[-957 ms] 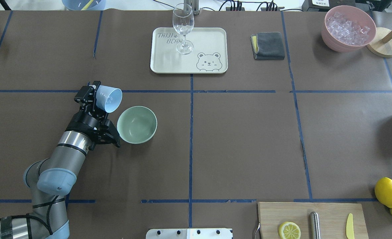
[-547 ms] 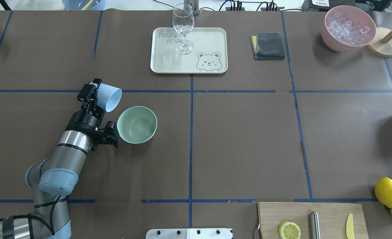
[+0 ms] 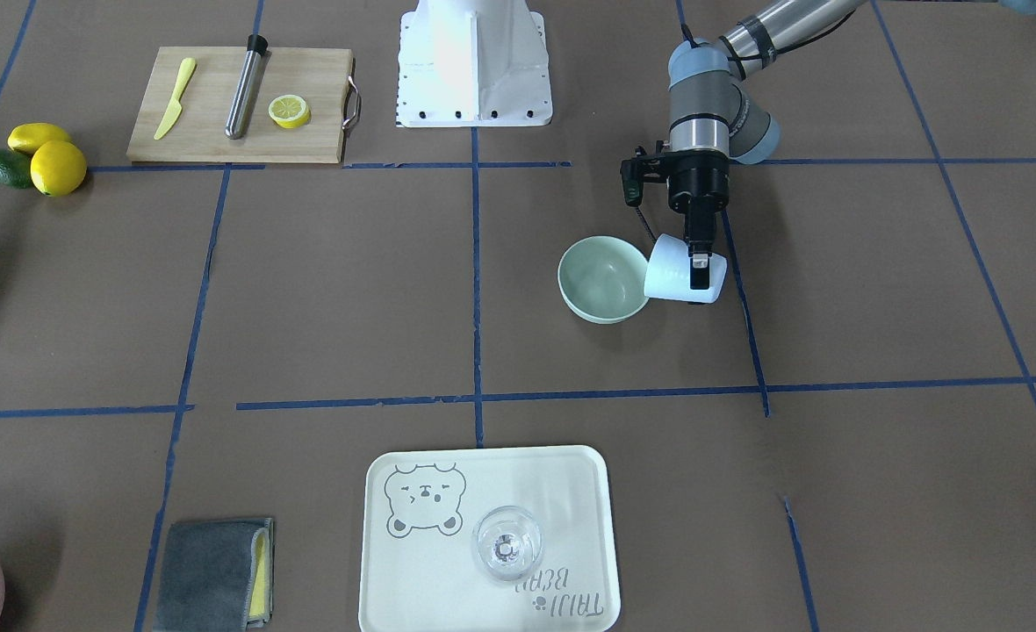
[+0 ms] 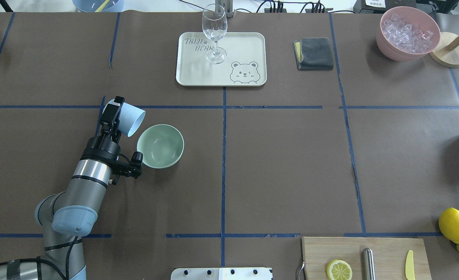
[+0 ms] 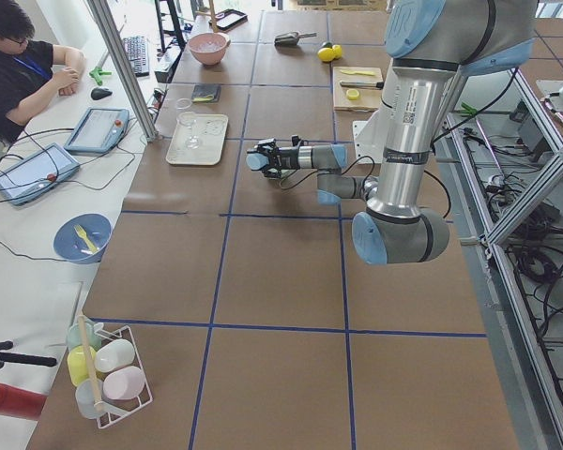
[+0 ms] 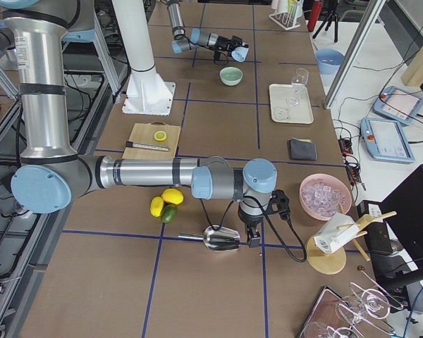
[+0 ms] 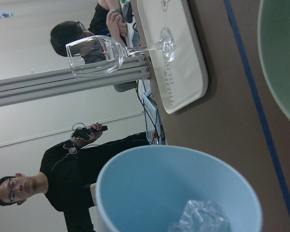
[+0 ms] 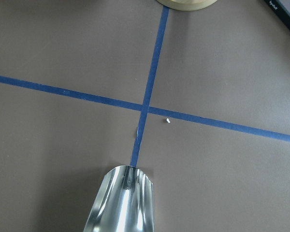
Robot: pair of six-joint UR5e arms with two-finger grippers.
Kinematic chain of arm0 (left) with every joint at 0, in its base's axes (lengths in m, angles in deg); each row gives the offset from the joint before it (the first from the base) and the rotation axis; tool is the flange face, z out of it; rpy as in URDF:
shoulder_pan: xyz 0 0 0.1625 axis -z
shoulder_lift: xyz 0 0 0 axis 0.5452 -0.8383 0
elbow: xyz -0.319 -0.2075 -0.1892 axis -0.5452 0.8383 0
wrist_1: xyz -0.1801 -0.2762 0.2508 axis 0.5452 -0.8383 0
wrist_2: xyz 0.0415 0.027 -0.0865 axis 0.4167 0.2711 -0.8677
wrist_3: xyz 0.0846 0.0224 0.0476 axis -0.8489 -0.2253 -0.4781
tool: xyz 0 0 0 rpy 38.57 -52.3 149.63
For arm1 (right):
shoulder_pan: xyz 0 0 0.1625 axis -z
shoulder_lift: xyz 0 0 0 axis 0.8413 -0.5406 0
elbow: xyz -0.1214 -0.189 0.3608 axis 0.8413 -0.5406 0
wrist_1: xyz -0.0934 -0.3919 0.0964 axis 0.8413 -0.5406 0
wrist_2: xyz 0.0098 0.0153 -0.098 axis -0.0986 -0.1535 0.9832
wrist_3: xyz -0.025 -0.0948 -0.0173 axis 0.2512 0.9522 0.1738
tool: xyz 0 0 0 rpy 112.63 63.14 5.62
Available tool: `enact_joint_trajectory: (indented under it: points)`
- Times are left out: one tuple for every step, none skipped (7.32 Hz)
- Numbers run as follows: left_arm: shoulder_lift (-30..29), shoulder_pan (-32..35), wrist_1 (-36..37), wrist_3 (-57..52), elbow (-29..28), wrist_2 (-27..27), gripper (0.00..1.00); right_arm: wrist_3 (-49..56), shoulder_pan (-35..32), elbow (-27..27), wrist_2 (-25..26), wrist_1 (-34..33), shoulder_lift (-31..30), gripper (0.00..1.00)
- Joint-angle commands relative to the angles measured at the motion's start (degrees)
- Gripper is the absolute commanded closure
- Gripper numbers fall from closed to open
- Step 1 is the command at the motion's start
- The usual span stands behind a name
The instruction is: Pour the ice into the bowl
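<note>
Left gripper [image 4: 114, 112] clamps the light blue cup [image 4: 133, 118] tilted, mouth by the rim of the bowl [image 4: 160, 146], evidently so the ice [image 7: 198, 217] inside slides in; right gripper [image 6: 251, 238] is empty, whether open or closed cannot be told.

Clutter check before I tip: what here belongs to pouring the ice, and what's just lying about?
Job: left gripper, light blue cup, ice, mint-green bowl.
Lying about: wine glass, tray, grey cloth, pink container, cutting board, lemons.
</note>
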Motion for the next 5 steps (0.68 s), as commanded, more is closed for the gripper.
enact_joint_trajectory:
  points:
    - [0.0,-1.5,-0.1,-6.4,0.1,2.7,1.00,0.0,-0.1,0.0,0.0,0.0,0.0,0.00]
    - [-0.1,-1.7,-0.1,-6.7,0.0,2.7,1.00,0.0,-0.1,0.0,0.0,0.0,-0.1,0.00]
    - [-0.1,-1.8,-0.1,-6.7,0.0,2.7,1.00,0.0,-0.1,-0.3,0.0,0.0,-0.1,0.00]
    - [-0.1,-2.3,-0.1,-6.7,0.1,3.6,1.00,0.0,-0.2,-0.3,0.0,0.0,-0.1,0.00]
    - [0.0,-2.7,-0.1,-6.8,0.1,4.0,1.00,0.0,-0.4,-0.3,0.0,0.0,-0.2,0.00]
